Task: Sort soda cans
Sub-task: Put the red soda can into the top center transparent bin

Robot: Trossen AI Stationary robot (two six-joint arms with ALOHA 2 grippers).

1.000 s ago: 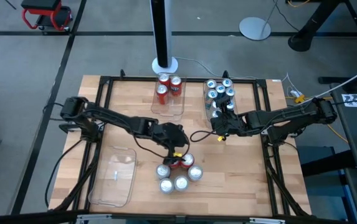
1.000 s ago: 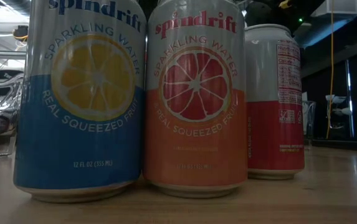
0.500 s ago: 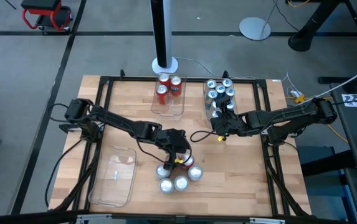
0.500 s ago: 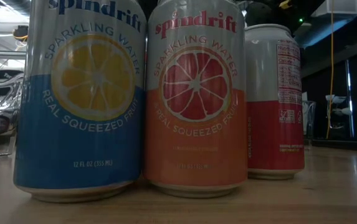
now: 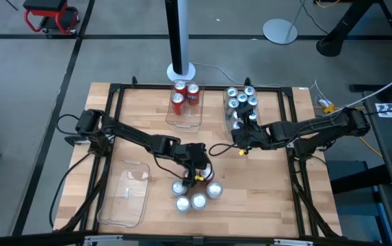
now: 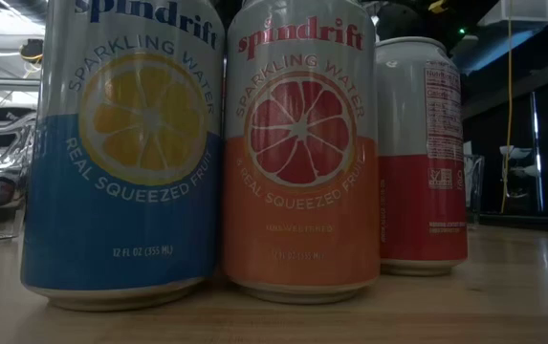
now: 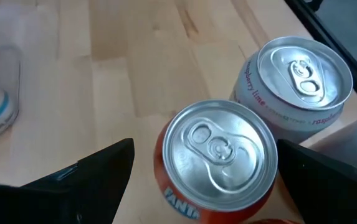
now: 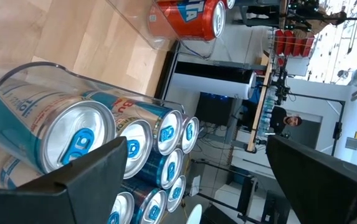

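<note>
My left gripper (image 7: 200, 177) stands spread wide around the orange Fanta can (image 7: 214, 163), at the far edge of the loose cluster of cans (image 5: 194, 195), unclenched; next I judge I must close, while my right gripper (image 5: 240, 134) waits open beside the blue-can tray (image 5: 227, 115).

"spindrift SPARKLING WATER" on blue can (image 6: 120, 153) and orange can (image 6: 300, 153), "FANTA" on orange-bodied can (image 7: 212, 163)

Your left arm reaches across toward the table's middle, its left gripper (image 5: 198, 174) pointing down with fingers (image 7: 91, 180) spread wide. Your right arm stretches in from the right side, its right gripper (image 5: 239, 134) also wide open
</note>
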